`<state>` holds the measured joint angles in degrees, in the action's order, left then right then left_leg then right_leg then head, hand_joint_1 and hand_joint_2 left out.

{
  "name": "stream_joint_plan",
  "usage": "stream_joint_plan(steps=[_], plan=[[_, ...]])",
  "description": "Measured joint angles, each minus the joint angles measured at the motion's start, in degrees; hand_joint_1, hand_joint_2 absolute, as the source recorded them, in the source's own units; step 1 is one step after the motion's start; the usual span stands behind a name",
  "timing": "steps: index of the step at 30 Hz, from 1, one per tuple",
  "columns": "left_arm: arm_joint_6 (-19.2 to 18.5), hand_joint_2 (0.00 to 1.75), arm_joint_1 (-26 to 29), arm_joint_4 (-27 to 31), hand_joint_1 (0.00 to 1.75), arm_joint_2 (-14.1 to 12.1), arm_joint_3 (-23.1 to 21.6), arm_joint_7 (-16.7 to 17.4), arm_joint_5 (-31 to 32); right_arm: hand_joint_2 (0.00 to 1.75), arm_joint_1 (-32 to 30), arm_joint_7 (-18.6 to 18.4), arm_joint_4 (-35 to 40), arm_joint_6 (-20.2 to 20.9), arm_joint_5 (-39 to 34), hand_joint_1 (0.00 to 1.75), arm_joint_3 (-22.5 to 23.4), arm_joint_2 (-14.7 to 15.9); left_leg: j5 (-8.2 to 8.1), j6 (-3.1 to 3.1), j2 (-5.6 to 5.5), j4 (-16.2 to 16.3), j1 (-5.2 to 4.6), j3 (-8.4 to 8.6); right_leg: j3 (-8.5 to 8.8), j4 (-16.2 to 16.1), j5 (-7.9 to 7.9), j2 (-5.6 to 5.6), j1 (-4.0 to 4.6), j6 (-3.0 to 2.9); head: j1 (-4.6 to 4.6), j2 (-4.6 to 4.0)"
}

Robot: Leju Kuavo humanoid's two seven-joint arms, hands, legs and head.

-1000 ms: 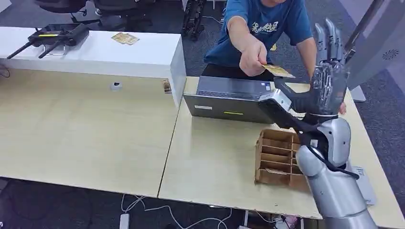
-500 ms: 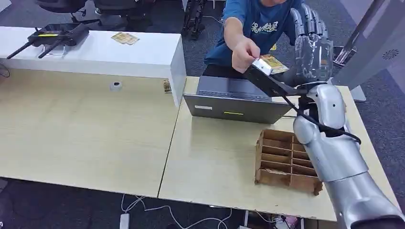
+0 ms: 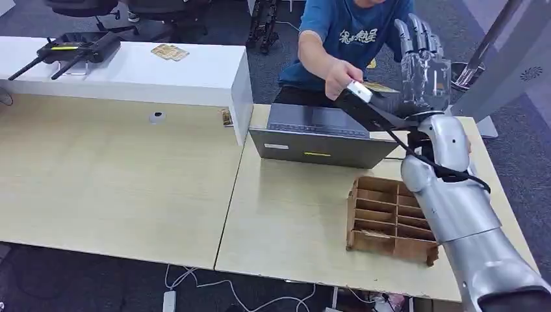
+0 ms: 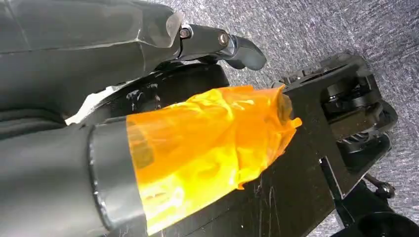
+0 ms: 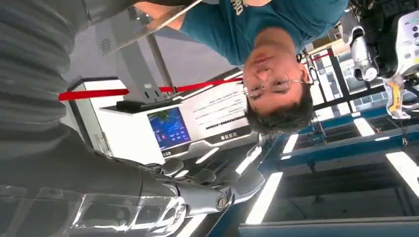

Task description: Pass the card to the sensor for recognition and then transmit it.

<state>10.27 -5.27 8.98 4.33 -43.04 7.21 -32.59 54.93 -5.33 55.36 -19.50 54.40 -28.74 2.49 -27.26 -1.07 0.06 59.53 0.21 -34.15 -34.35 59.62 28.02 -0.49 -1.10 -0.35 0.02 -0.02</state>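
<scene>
A person in a blue shirt (image 3: 354,29) leans over the far side of the table and holds a yellowish card (image 3: 379,87) out in one hand (image 3: 340,73). My right hand (image 3: 423,62) is raised beside it with its fingers pointing up and apart. The card's far edge reaches my palm, and the person's hand still grips the card. In the right wrist view the card's thin edge (image 5: 158,24) lies close beside my thumb (image 5: 212,197). My left hand (image 4: 232,47) hangs over grey carpet with its thumb stretched out, holding nothing.
A grey laptop (image 3: 318,133) stands on the table (image 3: 286,221) below my raised hand. A cardboard box with dividers (image 3: 383,218) sits near my right forearm. On the white counter (image 3: 195,78) at back left lie a black router (image 3: 71,47) and loose cards (image 3: 170,52).
My right arm has reached farther toward the person. The person's hand has brought the card up to my open palm.
</scene>
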Motion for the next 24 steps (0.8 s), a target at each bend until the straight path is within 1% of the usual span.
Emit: stream_joint_plan(steps=[24], plan=[[0.0, 0.00, 0.0, 0.0, 0.00, 0.0, 0.0, 0.0, -0.2, 1.75, 0.0, 0.1, -0.1, 0.0, -0.2, 0.00, 0.0, 0.6, 0.00, 0.00, 0.00, 0.0, 0.00, 0.00, 0.00, 0.0, 0.00, 0.00, 0.00, 0.00, 0.00, 0.00]])
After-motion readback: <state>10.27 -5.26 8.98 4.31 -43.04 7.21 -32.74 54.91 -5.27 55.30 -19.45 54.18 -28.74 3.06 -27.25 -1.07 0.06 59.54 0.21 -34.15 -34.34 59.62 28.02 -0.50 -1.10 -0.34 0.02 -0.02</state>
